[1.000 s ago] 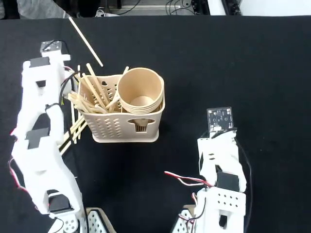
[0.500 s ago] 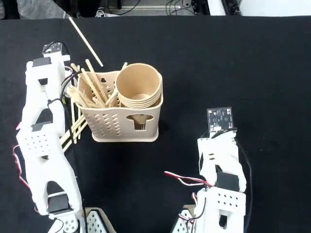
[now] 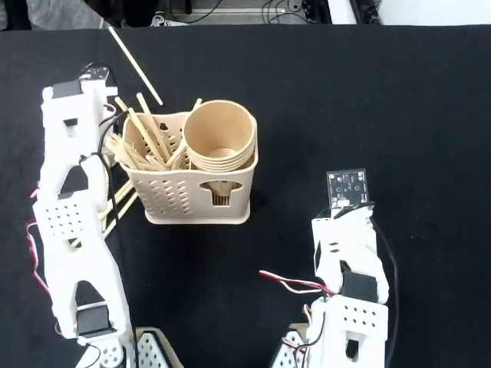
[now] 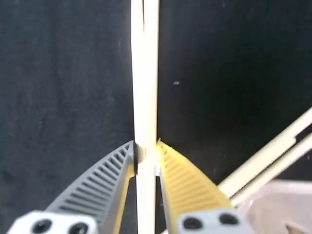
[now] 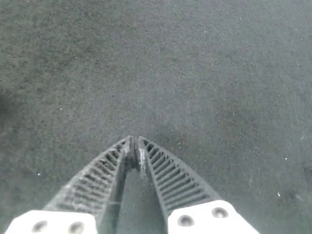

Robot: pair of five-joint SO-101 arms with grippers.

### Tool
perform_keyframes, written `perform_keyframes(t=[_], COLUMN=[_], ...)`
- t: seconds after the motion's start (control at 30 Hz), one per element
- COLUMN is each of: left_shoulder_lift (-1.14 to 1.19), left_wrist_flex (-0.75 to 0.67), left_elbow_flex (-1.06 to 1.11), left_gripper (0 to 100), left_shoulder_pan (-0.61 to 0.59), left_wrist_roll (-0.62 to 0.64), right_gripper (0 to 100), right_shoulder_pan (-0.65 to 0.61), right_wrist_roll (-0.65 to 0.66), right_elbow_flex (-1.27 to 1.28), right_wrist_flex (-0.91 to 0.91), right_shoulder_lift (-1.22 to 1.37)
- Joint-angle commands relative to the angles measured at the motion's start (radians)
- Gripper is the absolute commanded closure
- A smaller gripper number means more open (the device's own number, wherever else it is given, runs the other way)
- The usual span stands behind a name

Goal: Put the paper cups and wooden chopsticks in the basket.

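Black tabletop (image 3: 345,92), left side: the left jaws, clamped on a chopstick pair (image 4: 145,73), have dipped slightly beside the basket (image 3: 192,201), probably readying a drop-in; right jaws sit closed, empty.

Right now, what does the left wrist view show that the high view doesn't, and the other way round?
Left wrist view: the left gripper shut on a chopstick pair. High view: stacked paper cups and bundled chopsticks standing in the basket, plus a lone chopstick on the table's far side. Both: loose chopsticks lying beside the basket on the black table.
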Motion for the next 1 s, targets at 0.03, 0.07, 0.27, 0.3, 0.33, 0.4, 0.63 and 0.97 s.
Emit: perform_keyframes(t=[0.03,0.07,0.27,0.3,0.33,0.4,0.63,0.97], left_shoulder_lift=[-0.014,-0.014,-0.015,-0.015,-0.015,-0.015,-0.129,-0.595], left_wrist_flex=[0.175,0.196,0.195,0.195,0.195,0.195,0.196,0.193], left_elbow_flex=[-0.189,-0.219,-0.338,-0.349,-0.36,-0.372,-0.306,-0.05], left_gripper=[97,97,97,97,97,97,97,97], left_shoulder_pan=[-0.01,-0.01,-0.007,-0.005,-0.005,-0.005,-0.004,-0.002], left_wrist_roll=[-0.011,-0.011,0.063,0.072,0.08,0.081,0.081,0.081], right_gripper=[98.6,98.6,98.6,98.6,98.6,98.6,98.6,98.6], right_shoulder_pan=[0.006,0.006,0.006,0.006,0.006,0.006,0.006,0.006], right_wrist_roll=[-0.003,-0.003,-0.003,-0.003,-0.003,-0.003,-0.003,-0.003], right_elbow_flex=[-0.004,-0.004,-0.004,-0.004,-0.004,-0.004,-0.004,-0.004], right_wrist_flex=[-0.018,-0.018,-0.018,-0.018,-0.018,-0.018,-0.018,-0.018], right_shoulder_lift=[-0.015,-0.015,-0.015,-0.015,-0.015,-0.015,-0.015,-0.015])
